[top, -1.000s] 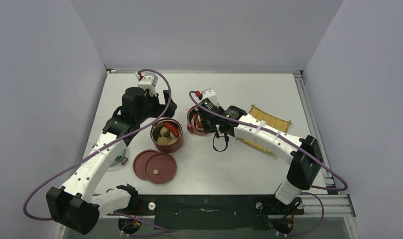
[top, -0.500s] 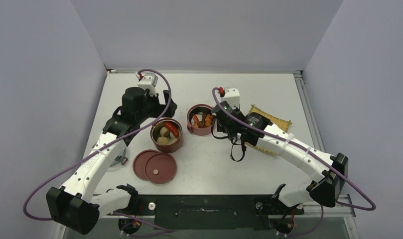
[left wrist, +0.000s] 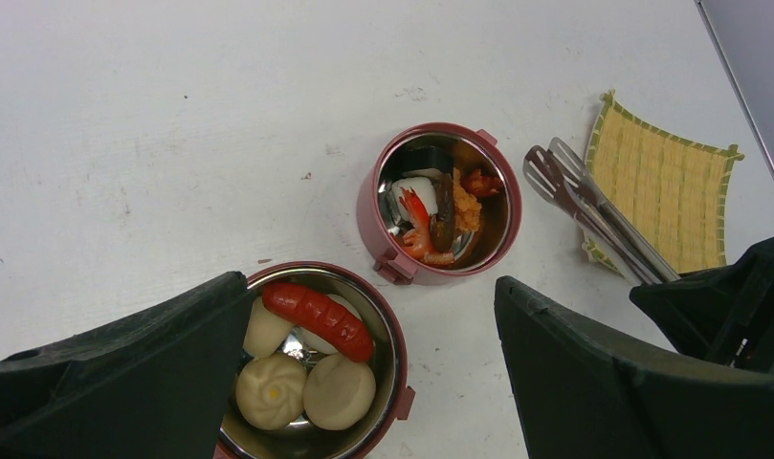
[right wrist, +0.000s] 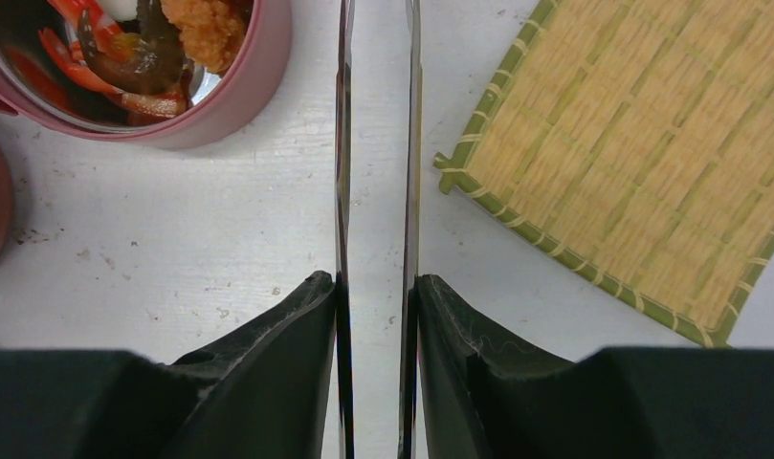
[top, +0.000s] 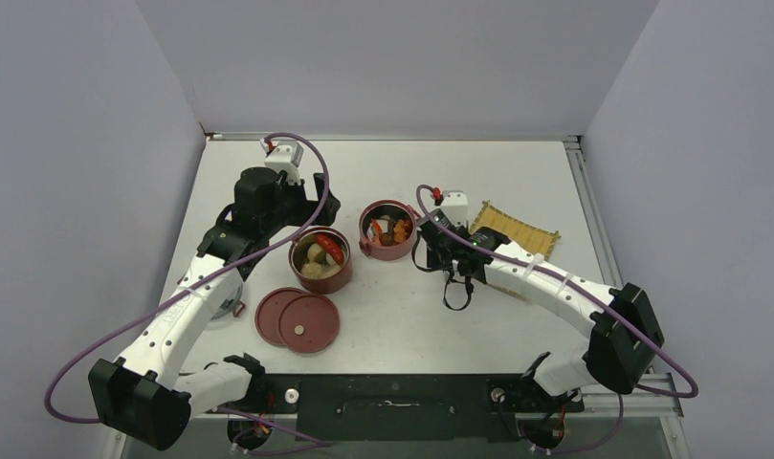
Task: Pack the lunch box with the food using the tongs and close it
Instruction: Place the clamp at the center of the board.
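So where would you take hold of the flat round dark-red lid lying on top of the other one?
At its rim, from straight above, I think. The upper dark-red lid lies flat, so only the edge offers purchase. Its left part rests on the second lid, so that edge probably stands clear of the white table, leaving room for a finger.

The left arm stretches forward and bends inward with the left hand (top: 318, 208) spread wide and gripping nothing, while the right arm folds in from the right side, the right hand (right wrist: 375, 287) angled down and pinched on both blades of the tongs (right wrist: 342, 143).
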Robot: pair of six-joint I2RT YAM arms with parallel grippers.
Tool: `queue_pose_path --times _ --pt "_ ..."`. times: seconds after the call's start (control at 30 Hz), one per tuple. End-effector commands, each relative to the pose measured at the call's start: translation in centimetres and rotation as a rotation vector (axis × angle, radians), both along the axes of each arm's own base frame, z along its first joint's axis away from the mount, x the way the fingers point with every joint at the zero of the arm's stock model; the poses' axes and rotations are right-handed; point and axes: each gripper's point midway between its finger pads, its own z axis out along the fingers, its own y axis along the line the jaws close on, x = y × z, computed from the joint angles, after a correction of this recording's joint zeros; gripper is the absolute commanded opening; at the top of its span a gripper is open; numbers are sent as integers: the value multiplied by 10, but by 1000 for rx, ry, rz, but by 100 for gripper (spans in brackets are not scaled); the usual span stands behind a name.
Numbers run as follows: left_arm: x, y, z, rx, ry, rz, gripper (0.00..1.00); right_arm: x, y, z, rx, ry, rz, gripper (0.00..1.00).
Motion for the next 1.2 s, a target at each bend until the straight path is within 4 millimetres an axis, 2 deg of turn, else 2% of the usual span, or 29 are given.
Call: queue_pose_path --times 0.0,0.2,0.57,0.73,1.03,1.17 --pt "3 -4 23 -31 -67 -8 98 13 23 -3 93 -39 5 34" --pt "3 -3 22 -28 -66 -6 98 9 22 -39 71 9 -32 33" --pt "3 -4 21 -27 -63 -8 98 -7 20 -77 72 69 -13 34" --pt "3 -4 21 -29 -61 -9 98 -11 10 -93 69 90 -10 36" --pt "4 -4 20 -27 -61 -9 98 -11 -8 -104 30 106 -24 39" --pt "4 -4 20 -26 -59 -8 98 -11 -14 -104 16 107 -32 44"
